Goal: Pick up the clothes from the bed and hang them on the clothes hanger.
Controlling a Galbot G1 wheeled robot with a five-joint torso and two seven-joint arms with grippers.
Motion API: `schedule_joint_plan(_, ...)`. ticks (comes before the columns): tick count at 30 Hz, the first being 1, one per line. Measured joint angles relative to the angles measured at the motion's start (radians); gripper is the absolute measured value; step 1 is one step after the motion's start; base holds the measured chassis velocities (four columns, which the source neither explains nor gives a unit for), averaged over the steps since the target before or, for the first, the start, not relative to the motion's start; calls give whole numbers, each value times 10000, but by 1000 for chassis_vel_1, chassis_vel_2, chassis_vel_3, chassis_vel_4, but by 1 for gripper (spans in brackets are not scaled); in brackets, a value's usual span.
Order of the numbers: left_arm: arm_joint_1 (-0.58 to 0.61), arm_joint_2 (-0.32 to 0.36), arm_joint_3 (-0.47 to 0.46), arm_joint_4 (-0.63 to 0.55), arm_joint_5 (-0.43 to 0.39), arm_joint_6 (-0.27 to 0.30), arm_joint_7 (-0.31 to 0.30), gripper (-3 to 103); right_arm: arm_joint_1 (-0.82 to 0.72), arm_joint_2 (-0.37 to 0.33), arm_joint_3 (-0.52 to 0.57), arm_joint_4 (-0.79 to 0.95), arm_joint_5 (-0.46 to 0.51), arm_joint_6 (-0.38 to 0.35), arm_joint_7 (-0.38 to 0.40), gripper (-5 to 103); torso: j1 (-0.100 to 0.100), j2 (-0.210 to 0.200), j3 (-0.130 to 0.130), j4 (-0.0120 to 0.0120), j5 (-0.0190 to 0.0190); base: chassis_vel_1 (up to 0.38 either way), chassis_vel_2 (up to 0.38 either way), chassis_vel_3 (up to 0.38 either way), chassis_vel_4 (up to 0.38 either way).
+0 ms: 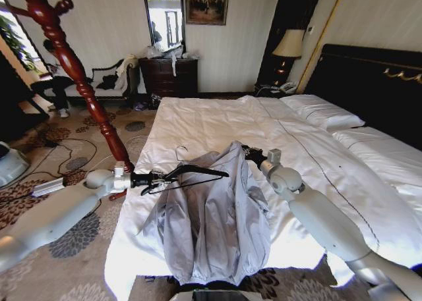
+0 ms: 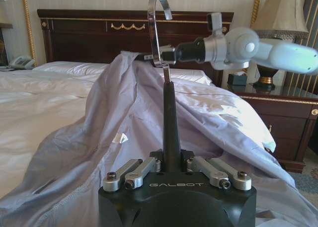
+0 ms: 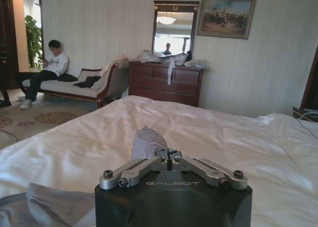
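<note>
Above the near edge of the bed, the left gripper is clamped on one end of the black clothes hanger, holding it level with its hook pointing up. The right gripper, jaws pinched tight on a fold at the collar, lifts the grey shirt so the cloth drapes down over the bed's near side. Holding the collar high beside the hanger appears meant to let one shoulder slip over the hanger's arm.
</note>
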Motion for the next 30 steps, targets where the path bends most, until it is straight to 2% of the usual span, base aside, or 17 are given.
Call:
schedule_joint_plan(4,-345,-446,329,550,105,12,-234,16,14,-38,-22,185,289,-53,59,0,0,0,0,2,1,0,0,0,0)
schedule_joint_plan(9,-765,-1012,734,1036,-358,227,-569,16,-9,-6,-23,239,616,-118,141,0,0,0,0,0,0,0,0,0,0)
schedule_joint_plan(11,-1115,-1396,1096,1228,-477,309,-573,16,-69,7,13,225,634,-119,143,0,0,0,0,-3,0,0,0,0,0)
schedule_joint_plan(14,-1275,-1561,1296,1252,-504,371,-565,16,-103,10,37,208,623,-119,144,0,0,0,0,-5,1,0,0,0,0)
schedule_joint_plan(19,-1683,-2067,1796,1575,-431,433,-545,16,-114,38,70,186,605,-117,143,0,-2,0,-1,3,1,0,0,0,0)
schedule_joint_plan(22,-2025,-2589,2217,1923,-341,455,-538,16,-93,41,75,217,612,-117,143,0,0,0,-1,-2,3,0,0,0,0)
schedule_joint_plan(30,-2357,-3390,2689,2531,-196,461,-578,16,-157,-15,70,413,634,-116,151,0,0,0,-1,0,0,0,0,0,0)
